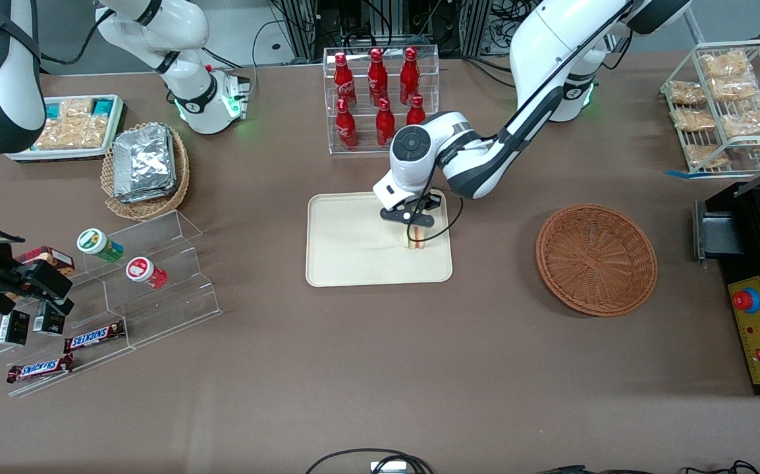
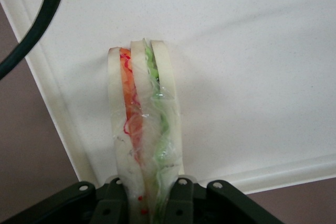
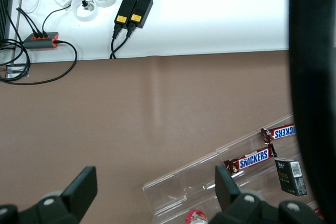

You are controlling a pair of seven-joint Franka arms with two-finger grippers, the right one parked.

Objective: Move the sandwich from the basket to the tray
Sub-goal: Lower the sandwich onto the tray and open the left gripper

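The sandwich is a plastic-wrapped wedge of pale bread with red, orange and green filling. It stands on edge on the cream tray, near the tray's side toward the working arm's end. My left gripper is over it and shut on the sandwich. In the left wrist view the sandwich sits between the black fingers with its tip against the tray. The reddish-brown wicker basket lies beside the tray toward the working arm's end, with nothing in it.
A clear rack of red bottles stands farther from the front camera than the tray. A tan basket of foil packs and acrylic steps with snacks lie toward the parked arm's end. A wire rack and black box lie toward the working arm's end.
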